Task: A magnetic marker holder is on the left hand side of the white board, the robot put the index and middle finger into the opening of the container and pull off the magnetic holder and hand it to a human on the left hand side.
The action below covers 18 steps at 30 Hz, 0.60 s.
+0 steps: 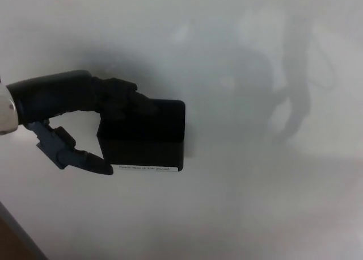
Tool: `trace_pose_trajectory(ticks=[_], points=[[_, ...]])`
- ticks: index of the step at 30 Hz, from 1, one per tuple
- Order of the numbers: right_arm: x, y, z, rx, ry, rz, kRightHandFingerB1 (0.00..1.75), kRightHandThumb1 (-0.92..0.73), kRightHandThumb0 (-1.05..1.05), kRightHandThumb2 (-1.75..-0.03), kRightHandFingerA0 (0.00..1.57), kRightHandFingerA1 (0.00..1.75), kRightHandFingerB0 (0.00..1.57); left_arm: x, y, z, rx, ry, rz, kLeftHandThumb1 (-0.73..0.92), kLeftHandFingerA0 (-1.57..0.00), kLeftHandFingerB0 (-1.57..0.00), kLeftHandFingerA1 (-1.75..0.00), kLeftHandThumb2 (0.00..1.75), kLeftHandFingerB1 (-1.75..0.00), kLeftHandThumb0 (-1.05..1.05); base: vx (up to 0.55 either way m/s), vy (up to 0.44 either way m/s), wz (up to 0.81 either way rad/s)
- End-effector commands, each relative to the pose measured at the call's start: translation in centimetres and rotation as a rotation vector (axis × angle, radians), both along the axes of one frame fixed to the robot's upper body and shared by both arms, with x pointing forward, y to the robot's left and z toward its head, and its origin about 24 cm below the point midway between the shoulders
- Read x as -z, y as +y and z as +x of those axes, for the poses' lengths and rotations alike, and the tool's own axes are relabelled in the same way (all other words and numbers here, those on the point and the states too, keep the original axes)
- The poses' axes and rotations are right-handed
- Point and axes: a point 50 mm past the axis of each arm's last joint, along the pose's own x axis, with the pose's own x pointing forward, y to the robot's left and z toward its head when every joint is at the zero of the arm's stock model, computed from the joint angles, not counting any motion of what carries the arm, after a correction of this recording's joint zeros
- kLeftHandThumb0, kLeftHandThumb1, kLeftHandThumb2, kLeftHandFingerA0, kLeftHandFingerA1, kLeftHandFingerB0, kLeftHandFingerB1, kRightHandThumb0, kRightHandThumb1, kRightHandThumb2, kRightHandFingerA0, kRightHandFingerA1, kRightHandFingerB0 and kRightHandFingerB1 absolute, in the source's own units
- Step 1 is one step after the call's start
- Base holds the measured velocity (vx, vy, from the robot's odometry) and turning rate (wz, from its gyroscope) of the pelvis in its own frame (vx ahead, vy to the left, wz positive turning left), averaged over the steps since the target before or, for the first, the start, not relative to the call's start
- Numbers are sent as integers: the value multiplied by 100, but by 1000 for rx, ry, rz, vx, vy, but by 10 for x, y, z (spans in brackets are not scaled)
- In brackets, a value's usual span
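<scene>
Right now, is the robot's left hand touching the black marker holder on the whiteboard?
Touching. In the head view the left hand has its fingers overlapping the marker holder's top left corner, and the thumb tip meets its lower left edge.

Black holder (148,134) (white label strip), black left hand (85,115), white board (255,203).
</scene>
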Motion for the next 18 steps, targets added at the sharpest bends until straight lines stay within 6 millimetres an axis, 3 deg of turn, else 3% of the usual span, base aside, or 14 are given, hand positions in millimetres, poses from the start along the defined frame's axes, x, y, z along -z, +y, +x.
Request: trace_pose_trajectory(ticks=[1,3,4,18], points=[[-1,-6,-2,18,-7,4,37,-67,-49,-60,67,46,48,-3,5,3,-35,-19,19,20,-8,-7,-51,85,-49,-32,0,0,0],[-1,-6,-2,18,-7,5,37,-67,-49,-60,67,46,48,-3,5,3,-35,-19,19,20,-8,-7,-51,85,-49,-32,0,0,0],[-1,-7,-2,27,-11,10,38,-66,-46,-60,66,46,48,-2,6,4,-37,-15,24,51,-25,-22,-33,56,-28,-69,0,0,0],[-4,-10,1,37,-26,13,38,-66,-51,-60,69,47,48,6,8,15,-70,13,109,51,-26,-21,-33,57,-28,-70,0,0,0]])
